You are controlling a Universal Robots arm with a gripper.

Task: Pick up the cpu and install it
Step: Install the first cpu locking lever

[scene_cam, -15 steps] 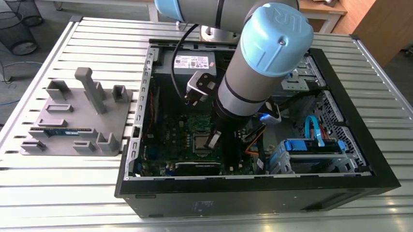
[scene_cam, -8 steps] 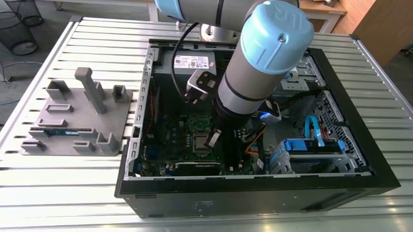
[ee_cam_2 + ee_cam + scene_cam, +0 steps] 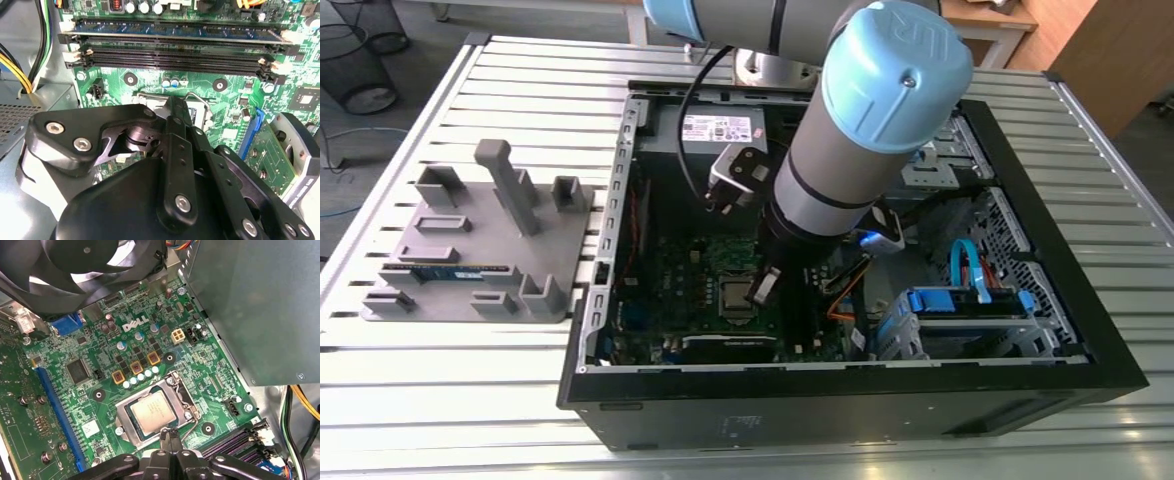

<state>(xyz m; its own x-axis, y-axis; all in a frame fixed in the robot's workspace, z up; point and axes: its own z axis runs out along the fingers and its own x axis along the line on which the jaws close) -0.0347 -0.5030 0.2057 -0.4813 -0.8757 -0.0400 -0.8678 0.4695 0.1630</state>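
The cpu [image 3: 152, 412], a small square chip with a silver-grey top, lies flat in the metal-framed socket on the green motherboard [image 3: 90, 395]. In the exterior view the cpu [image 3: 736, 293] sits low in the open computer case, beside the arm's tip. My gripper [image 3: 169, 434] hovers at the socket's edge, its two thin black fingers pressed together with nothing between them. In the second wrist view the gripper [image 3: 176, 107] points down at the socket frame, and its black body hides the chip. The gripper [image 3: 766, 285] hangs just to the exterior view's right of the socket.
A black fan [image 3: 75, 265] and the grey power supply [image 3: 250, 305] crowd the socket. Long memory slots [image 3: 175, 50] run close by. The case wall [image 3: 854, 400] surrounds the arm, with a blue drive caddy [image 3: 961, 305] inside. Outside the case, a grey fixture plate [image 3: 467, 225] carries a memory stick [image 3: 460, 270].
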